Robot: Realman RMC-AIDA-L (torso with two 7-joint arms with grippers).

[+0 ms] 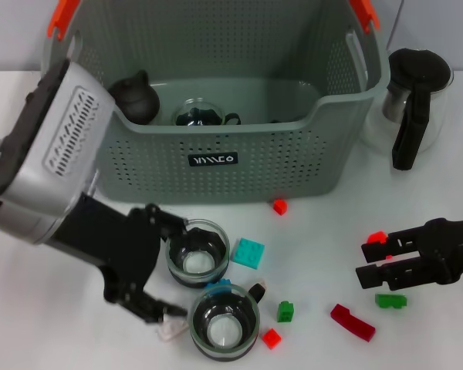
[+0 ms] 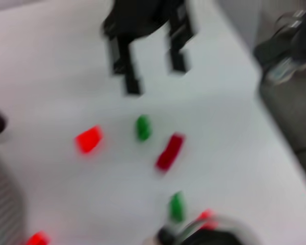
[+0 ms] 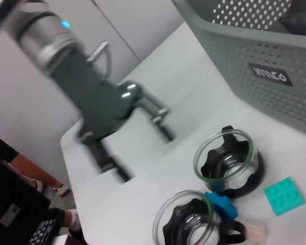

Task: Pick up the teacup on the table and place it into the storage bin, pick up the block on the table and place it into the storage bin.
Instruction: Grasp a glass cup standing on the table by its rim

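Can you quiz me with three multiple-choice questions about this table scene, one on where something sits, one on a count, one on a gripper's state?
1. Where is the glass pitcher with the black handle?
A. inside the storage bin
B. on the table to the right of the storage bin
C. in the left gripper

2. How many glass teacups stand on the table in front of the bin?
A. one
B. two
C. four

3. How is the right gripper?
A. open, holding nothing
B. shut on a teacup
C. inside the bin

Answers: B, it stands outside the bin's right wall. B, the far teacup and the near teacup. A, its fingers are apart, with nothing gripped.
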